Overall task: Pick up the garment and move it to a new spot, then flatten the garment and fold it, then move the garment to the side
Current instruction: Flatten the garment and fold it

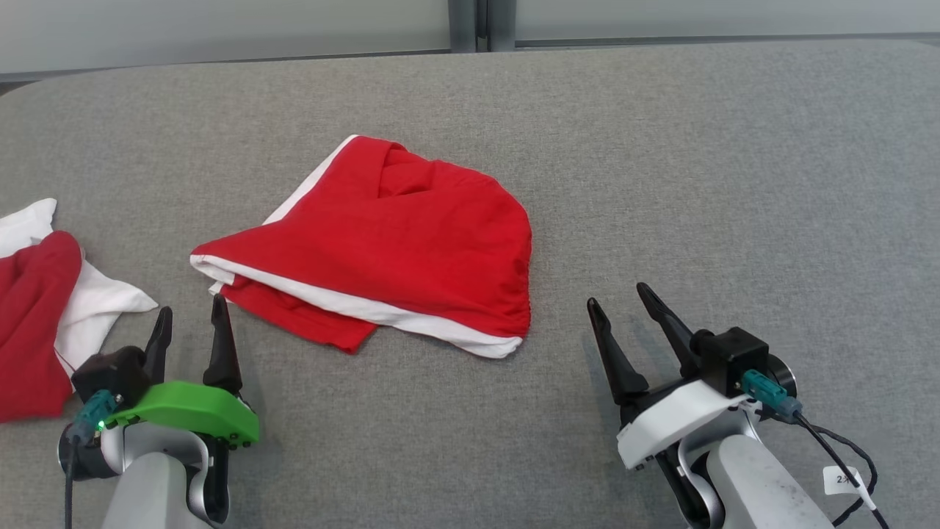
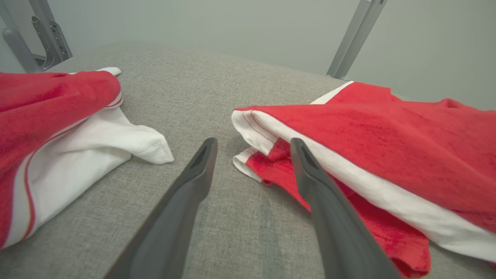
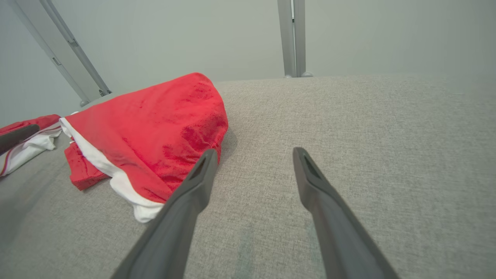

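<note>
The left fingers (image 1: 220,345) are seen spread apart with nothing between them. The right fingers (image 1: 615,353) are likewise spread and empty, and both pairs are held low over the grey surface (image 1: 661,184). To the left of the left fingers a second garment (image 1: 37,316), red and white, is bunched. Just ahead of the left fingertips and slightly to their right, the layered near-left corner of the garment (image 1: 396,235) is found. Its rounded right end lies ahead of the right fingers and to their left, apart from them. The garment is judged to be light, soft and limp, so it is expected to sag and fall open if it is lifted by one point alone. A hold is best taken at the layered corner by the left fingertips and at the hem end nearer the right fingers, with all layers pinched together. The cloth is red, with a white band along the near edge and another up its left side. It is laid doubled over, with a red flap showing beneath the near band and a small tuck at the far edge.
</note>
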You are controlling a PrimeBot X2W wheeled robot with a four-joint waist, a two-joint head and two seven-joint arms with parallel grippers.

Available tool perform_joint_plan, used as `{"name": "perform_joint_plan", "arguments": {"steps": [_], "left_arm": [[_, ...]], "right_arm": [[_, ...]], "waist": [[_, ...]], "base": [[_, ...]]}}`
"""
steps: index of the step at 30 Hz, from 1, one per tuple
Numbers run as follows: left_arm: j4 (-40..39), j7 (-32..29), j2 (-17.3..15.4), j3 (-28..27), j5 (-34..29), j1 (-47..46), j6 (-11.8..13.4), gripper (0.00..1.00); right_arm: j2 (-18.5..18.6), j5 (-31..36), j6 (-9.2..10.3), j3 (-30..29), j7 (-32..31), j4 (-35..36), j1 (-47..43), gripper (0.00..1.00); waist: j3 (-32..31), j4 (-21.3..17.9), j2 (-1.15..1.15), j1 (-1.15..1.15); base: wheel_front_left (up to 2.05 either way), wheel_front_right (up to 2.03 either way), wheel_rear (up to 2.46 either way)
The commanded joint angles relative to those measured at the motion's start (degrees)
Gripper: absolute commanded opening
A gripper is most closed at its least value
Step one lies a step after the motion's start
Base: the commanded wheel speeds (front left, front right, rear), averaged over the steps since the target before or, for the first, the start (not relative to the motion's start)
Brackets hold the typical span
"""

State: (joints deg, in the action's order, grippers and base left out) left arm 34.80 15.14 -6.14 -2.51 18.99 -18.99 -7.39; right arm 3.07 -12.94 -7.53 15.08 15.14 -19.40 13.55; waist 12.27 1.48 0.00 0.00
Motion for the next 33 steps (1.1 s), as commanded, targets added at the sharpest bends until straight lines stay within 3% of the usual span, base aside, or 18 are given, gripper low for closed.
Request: {"name": "perform_joint_plan", "arguments": {"steps": [1, 4, 14, 21, 22, 23, 33], "left_arm": [[-0.1, 0.0, 0.2, -0.4, -0.6, 1.0, -0.2, 1.0], [-1.3, 0.0, 1.6, -0.6, -2.1, 2.4, -0.2, 1.0], [-6.2, 0.0, 3.1, 7.6, -2.3, 5.4, -0.1, 1.0], [-8.3, 0.0, 3.1, 9.2, -2.1, 5.8, -0.1, 1.0], [-8.6, 0.0, 3.2, 9.2, -2.1, 5.9, -0.1, 1.0], [-9.0, 0.0, 3.2, 9.3, -2.1, 6.0, -0.1, 1.0], [-9.5, 0.0, 3.2, 10.9, -0.4, 7.4, -0.1, 1.0]], "right_arm": [[0.5, -0.4, 0.08, 0.6, 0.0, -0.2, 0.5, 1.0], [0.8, -2.0, 0.08, 1.9, 0.0, -1.2, 0.6, 1.0], [0.5, -10.0, 0.08, 3.4, 0.0, -8.9, 2.6, 1.0], [0.4, -11.9, 0.08, 3.2, 0.0, -15.8, 4.6, 1.0], [0.3, -12.3, 0.07, 3.1, 0.0, -16.8, 4.8, 0.47], [0.2, -12.6, 0.07, 2.7, 0.0, -17.2, 5.1, 0.02], [1.8, -11.7, 0.08, -4.6, 0.0, -16.9, 4.3, 0.0]], "waist": [[-0.6, 1.1, 0.0, 0.0], [-1.3, 3.1, 0.0, 0.0], [-1.3, 11.3, 0.0, 0.0], [-0.7, 14.2, 0.0, 0.0], [-0.6, 14.4, 0.0, 0.0], [-0.5, 14.5, 0.0, 0.0], [-1.5, 11.5, 0.0, 0.0]], "base": [[0.0, 0.0, 0.0], [0.0, 0.0, 0.0], [0.0, 0.0, 0.0], [0.0, 0.0, 0.0], [0.0, 0.0, 0.0], [0.0, 0.0, 0.0], [0.0, 0.0, 0.0]]}}
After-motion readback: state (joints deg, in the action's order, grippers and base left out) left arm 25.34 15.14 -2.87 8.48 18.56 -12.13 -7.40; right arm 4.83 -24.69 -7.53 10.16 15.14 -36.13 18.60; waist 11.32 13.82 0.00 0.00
